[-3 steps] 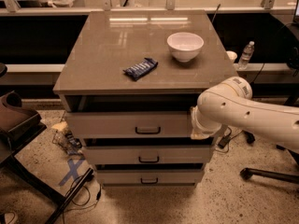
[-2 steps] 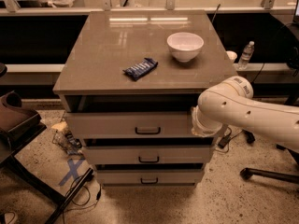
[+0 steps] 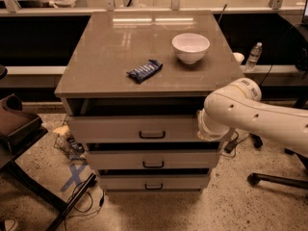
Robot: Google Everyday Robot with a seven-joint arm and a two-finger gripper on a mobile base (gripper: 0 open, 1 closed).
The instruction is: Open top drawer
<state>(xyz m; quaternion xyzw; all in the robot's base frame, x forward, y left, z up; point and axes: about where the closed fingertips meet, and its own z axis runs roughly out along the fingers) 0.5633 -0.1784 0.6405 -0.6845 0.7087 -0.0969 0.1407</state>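
Speckled flooring lies below the part-open top drawer point(image 3: 120, 128); at centre right, the end effector point(image 3: 209, 128), grip impossible to tell, might slip off its corner.

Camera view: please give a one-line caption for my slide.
Top drawer partly open, gripper at its front's right end.

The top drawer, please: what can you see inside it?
Only a dark gap shows above the top drawer front. Its interior is hidden under the cabinet top, so no contents can be made out. The gripper sits at the drawer's right end.
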